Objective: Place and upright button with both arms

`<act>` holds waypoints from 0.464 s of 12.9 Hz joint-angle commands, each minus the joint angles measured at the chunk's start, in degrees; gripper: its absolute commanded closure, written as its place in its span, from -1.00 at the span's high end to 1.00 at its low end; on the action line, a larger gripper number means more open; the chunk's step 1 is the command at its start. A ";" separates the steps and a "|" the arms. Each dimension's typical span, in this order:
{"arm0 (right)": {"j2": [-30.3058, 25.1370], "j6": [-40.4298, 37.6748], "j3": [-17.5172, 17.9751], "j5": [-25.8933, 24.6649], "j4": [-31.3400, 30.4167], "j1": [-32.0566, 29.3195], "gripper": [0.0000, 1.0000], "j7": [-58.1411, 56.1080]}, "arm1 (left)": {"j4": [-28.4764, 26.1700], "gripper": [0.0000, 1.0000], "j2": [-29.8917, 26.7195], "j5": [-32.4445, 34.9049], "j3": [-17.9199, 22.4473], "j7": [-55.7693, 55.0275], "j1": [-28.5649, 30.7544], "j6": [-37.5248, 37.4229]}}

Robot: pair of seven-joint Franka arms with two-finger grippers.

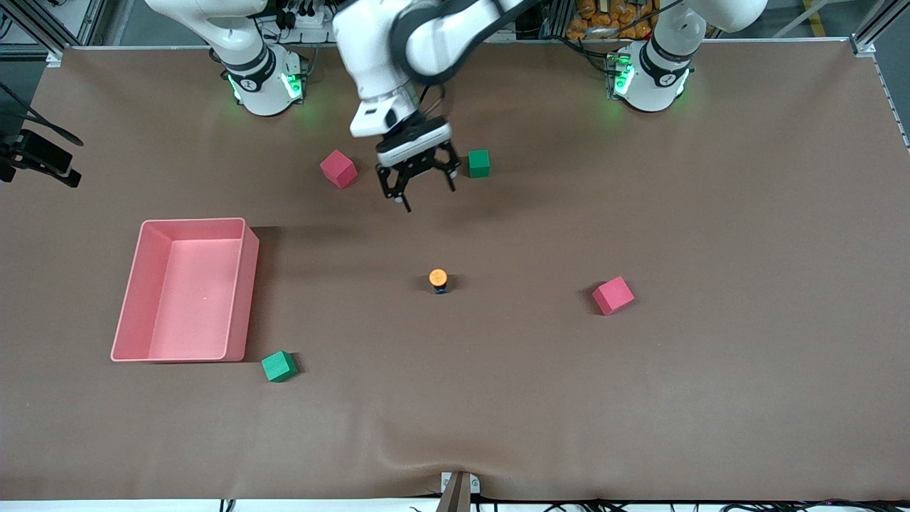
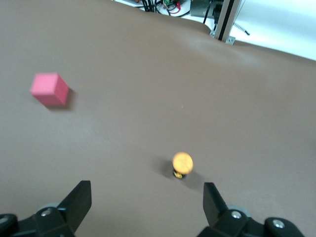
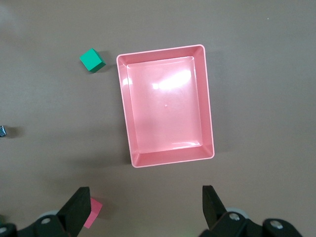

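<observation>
While the button stands upright near the middle of the desk, orange cap on top, nothing is touching it. Above the desk, up in the air, the left gripper hangs with its jaws spread wide and empty — over bare surface between a red cube and a green cube. A second red cube lies toward the left arm's end, about level with the button. The right gripper shows in its wrist view and at the left edge of the front view: jaws wide apart, holding nothing, over the desk beside the empty pink tray. A second green cube lies just off the tray's corner nearest the front camera.
</observation>
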 commanded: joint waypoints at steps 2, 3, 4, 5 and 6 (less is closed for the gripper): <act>0.91 -1.29 -0.09 0.31 1.54 -0.11 1.00 -0.56 | -3.31 1.00 -11.51 -14.82 -0.69 21.52 16.94 0.74; 0.91 -1.29 -0.09 0.31 1.54 -0.11 1.00 -0.56 | -3.31 1.00 -13.01 -19.56 -0.69 26.88 22.30 0.82; 0.91 -1.29 -0.09 0.31 1.54 -0.11 1.00 -0.56 | -3.39 1.00 -14.33 -23.44 -0.69 33.03 27.40 0.48; 0.99 -1.55 -0.09 0.31 1.54 -0.11 1.00 -0.65 | -3.39 1.00 -15.12 -25.65 -0.69 40.31 31.80 -2.05; 0.99 -1.55 -0.09 0.31 1.54 -0.11 1.00 -0.65 | -3.31 1.00 -15.66 -26.02 -0.69 47.17 35.76 -4.86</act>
